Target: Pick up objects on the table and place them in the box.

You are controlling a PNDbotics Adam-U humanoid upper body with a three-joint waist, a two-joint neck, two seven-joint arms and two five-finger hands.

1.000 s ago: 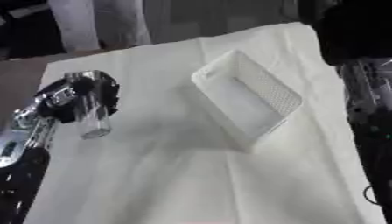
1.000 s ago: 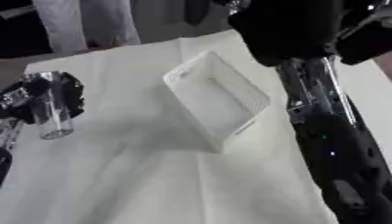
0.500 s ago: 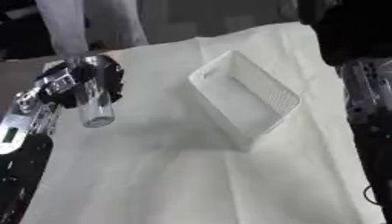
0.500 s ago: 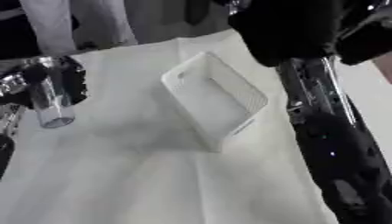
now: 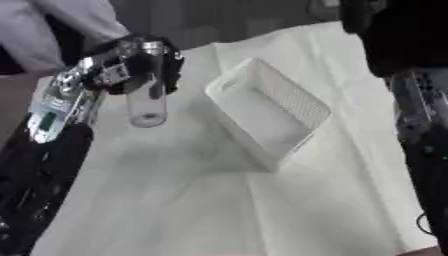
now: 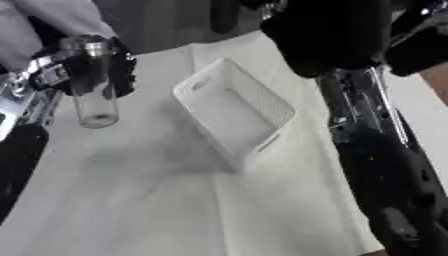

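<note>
Transport was under way: the left hand, fingers curled round a clear glass tube, held it aloft; next it needed carrying over the white basket.

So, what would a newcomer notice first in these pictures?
First, the left hand at the upper left, fingers curled round a clear tube held above the white cloth. Next, the white box in the middle, empty. A dark right arm fills the right side.
</note>
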